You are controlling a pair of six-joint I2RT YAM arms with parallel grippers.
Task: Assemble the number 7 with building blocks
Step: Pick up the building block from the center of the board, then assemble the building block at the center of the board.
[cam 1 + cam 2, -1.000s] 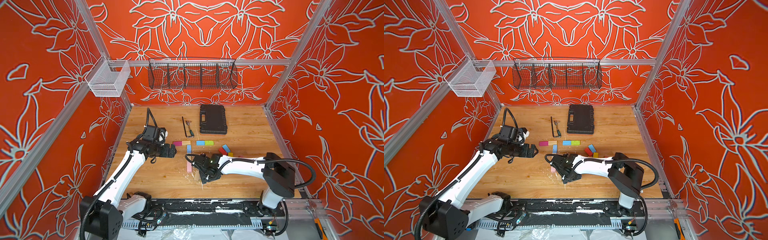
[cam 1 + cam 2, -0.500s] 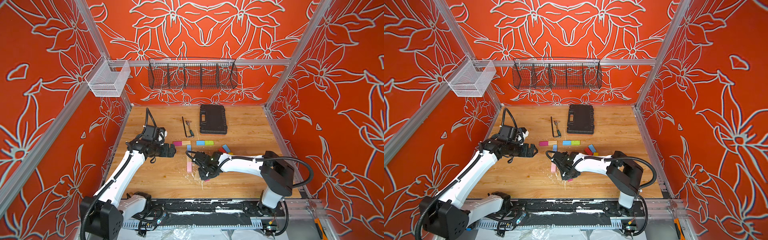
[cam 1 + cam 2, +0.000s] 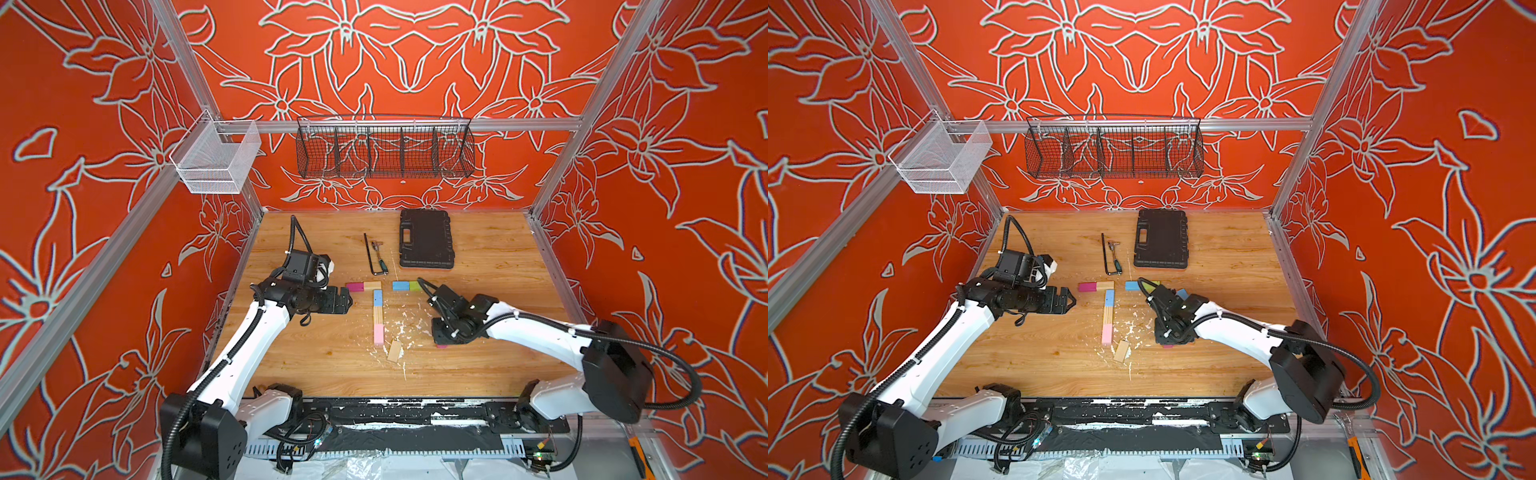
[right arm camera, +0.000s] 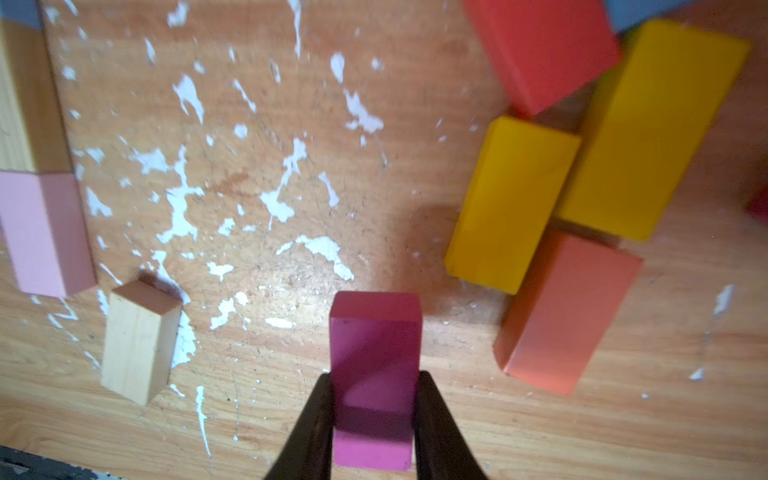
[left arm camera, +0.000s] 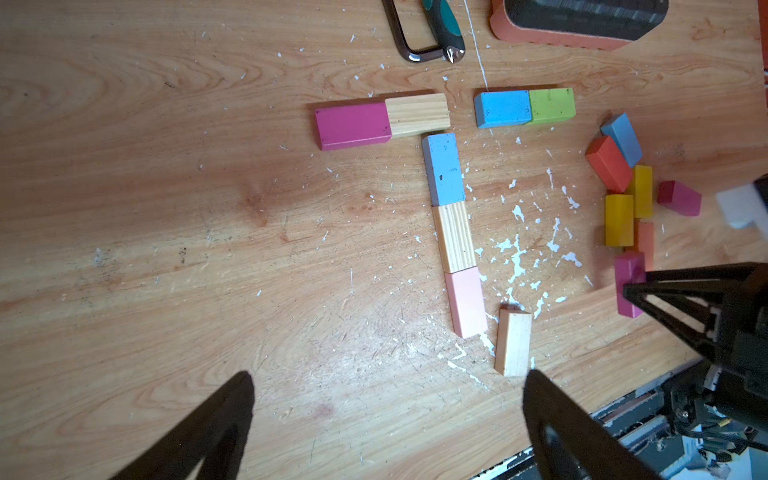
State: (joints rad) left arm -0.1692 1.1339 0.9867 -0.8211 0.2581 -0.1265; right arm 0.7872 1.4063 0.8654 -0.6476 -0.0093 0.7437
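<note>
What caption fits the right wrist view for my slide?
Right end effector grips a magenta block near a loose plain wooden block.

We find open table (image 3: 316, 365) along the front edge; loose blocks (image 5: 618, 220) crowd right of centre, a case (image 3: 426, 241) guards the back edge.

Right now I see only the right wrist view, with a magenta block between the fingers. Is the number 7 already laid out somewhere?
Observer: Yes. The left wrist view shows the number 7 whole: two blocks across, three down.
Operator: Where is the left gripper?
Observer: In a top view the left gripper is open and empty, close to the magenta end block of the bar.
Operator: Any blocks near the 7?
Observer: A blue-and-green pair lies apart, in line with the bar.
</note>
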